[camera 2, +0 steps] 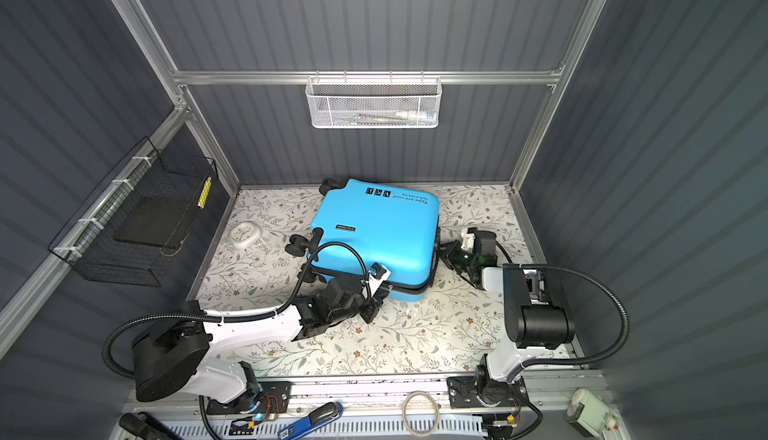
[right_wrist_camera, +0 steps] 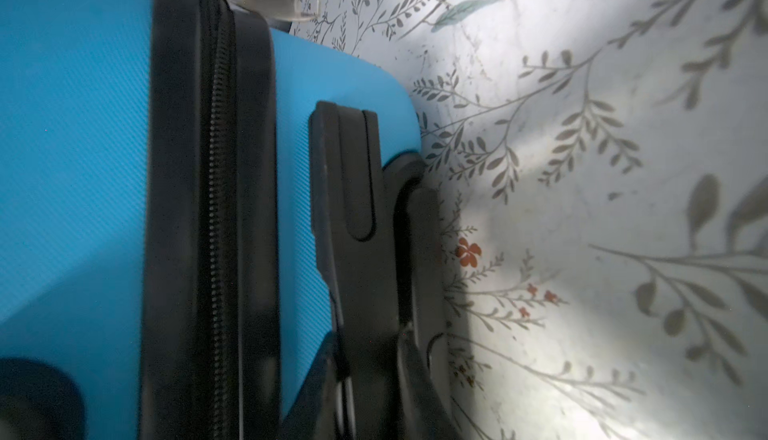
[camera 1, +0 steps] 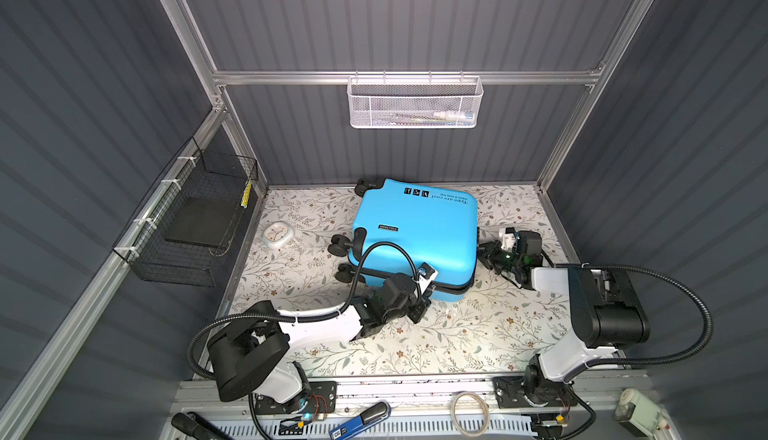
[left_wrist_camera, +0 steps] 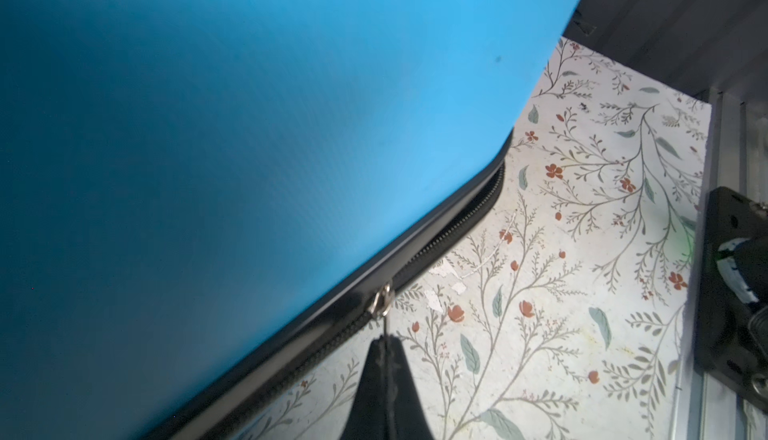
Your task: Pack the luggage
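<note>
The bright blue luggage (camera 1: 415, 234) (camera 2: 378, 234) lies flat and closed on the floral table, wheels to the left. My left gripper (camera 1: 426, 299) (camera 2: 376, 301) is at its near edge. In the left wrist view this gripper (left_wrist_camera: 386, 340) is shut on the thin metal pull of the zipper slider (left_wrist_camera: 382, 301), beside the blue shell (left_wrist_camera: 249, 126). My right gripper (camera 1: 484, 251) (camera 2: 444, 251) is at the suitcase's right side. In the right wrist view it (right_wrist_camera: 365, 367) is shut on the black handle (right_wrist_camera: 353, 176), with a finger on either side.
A small white clock (camera 1: 277, 234) lies on the table left of the wheels. A black wire basket (camera 1: 195, 218) hangs on the left wall and a white mesh basket (camera 1: 413, 101) on the back rail. Tools lie along the front rail (camera 1: 361, 415).
</note>
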`<state>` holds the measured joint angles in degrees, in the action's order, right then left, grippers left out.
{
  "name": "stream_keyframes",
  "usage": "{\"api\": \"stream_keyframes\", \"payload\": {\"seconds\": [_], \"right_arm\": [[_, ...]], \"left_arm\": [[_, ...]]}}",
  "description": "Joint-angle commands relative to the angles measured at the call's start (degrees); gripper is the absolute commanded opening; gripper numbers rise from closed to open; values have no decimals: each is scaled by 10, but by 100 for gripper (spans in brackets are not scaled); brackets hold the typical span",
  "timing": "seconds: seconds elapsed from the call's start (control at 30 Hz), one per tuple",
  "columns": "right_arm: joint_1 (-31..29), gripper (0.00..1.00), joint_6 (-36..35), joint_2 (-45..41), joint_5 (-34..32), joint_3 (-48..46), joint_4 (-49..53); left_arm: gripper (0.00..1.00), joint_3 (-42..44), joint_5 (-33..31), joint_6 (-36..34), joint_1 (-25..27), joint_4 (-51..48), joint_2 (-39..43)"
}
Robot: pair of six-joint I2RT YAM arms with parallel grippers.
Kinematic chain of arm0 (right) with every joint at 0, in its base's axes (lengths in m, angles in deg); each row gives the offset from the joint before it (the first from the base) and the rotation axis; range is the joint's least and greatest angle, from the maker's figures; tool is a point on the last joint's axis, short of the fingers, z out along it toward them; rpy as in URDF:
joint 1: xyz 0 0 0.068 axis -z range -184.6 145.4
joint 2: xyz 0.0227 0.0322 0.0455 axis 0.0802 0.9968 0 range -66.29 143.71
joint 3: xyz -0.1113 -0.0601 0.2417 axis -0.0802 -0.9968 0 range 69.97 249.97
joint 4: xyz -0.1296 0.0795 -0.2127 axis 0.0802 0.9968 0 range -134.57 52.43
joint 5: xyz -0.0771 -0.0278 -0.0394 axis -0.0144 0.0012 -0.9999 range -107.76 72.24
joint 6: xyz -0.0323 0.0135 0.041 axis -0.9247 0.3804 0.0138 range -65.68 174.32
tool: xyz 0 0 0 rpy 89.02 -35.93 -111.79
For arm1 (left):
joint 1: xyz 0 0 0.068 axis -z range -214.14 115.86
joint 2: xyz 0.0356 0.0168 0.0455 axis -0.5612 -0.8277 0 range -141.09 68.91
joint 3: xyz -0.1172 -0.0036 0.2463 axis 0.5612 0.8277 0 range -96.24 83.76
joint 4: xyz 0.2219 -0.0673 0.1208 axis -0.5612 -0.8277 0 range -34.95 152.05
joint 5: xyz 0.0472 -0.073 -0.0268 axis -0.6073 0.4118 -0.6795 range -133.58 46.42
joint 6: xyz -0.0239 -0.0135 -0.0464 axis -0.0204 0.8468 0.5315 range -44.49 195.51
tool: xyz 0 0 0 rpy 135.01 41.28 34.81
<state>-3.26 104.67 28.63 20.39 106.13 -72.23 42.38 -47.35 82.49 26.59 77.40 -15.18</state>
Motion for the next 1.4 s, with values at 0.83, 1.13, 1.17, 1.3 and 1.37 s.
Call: {"api": "stream_keyframes", "payload": {"seconds": [0.83, 1.13, 1.17, 1.3, 1.37], "right_arm": [[-104, 0, 111, -18, -56, -38, -24], [-104, 0, 121, -12, -64, -38, -32], [-103, 0, 123, -12, -66, -38, -33], [-103, 0, 126, -12, -71, -36, -34], [-103, 0, 126, -11, -72, -36, -33]], "left_arm": [[0, -155, 26, -38, 111, 178, -160], [7, -131, -49, -25, 111, 143, -118], [10, -124, -58, -23, 111, 138, -109], [25, -78, -87, 4, 111, 137, -59], [32, -53, -108, 22, 111, 131, -24]]}}
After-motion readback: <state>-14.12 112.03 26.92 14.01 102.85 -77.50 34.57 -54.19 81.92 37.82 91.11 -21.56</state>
